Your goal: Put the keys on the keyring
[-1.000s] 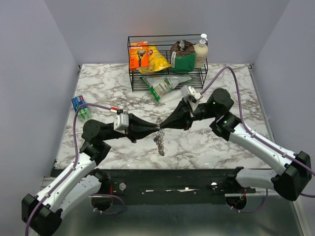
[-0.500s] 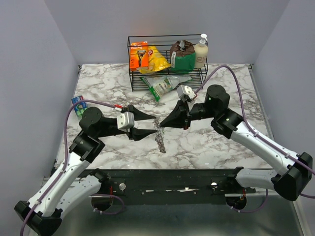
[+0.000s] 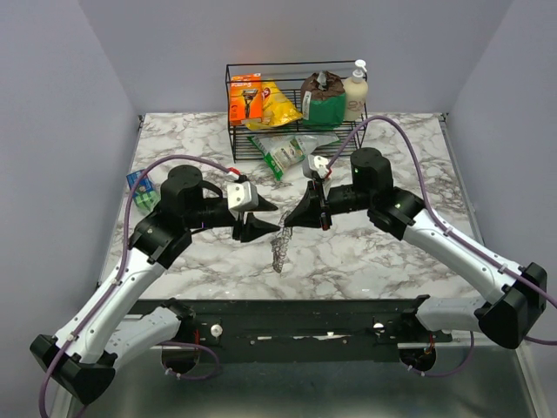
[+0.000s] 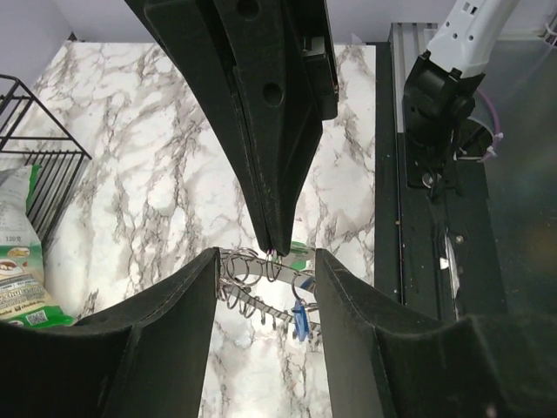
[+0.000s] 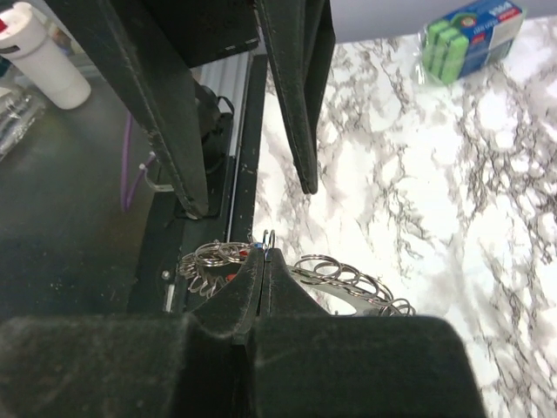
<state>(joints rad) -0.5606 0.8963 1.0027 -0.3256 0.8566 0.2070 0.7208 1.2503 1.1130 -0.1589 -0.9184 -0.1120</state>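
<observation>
Your right gripper (image 3: 286,223) sits over the middle of the table (image 3: 348,261), and its jaws are closed tight on the keyring (image 3: 279,246). In the right wrist view you can see the two fingertips (image 5: 252,277) pressed together, with a thin loop of the ring's wire poking up just past them. The keyring hangs down from that pinch, and the keys (image 3: 277,259) dangle in a silver bunch below it. You cannot tell if the bottom of the bunch touches the table. In the left wrist view a blue key (image 4: 298,319) hangs low in the bunch, and a bit of a green key (image 4: 299,253) shows right beside the right gripper's tip. Your left gripper (image 3: 268,222) faces the right gripper from the other side, very near it. Its jaws are about half open and hold nothing. In the left wrist view the tip of the right gripper and the top of the keyring sit between the left gripper's two fingers (image 4: 187,305), which do not touch the ring. At the back of the table stands a wire rack (image 3: 231,113) with packets and a bottle in it. A small box (image 3: 139,187) with green things in it lies at the left edge of the table, well apart from the grippers.
</observation>
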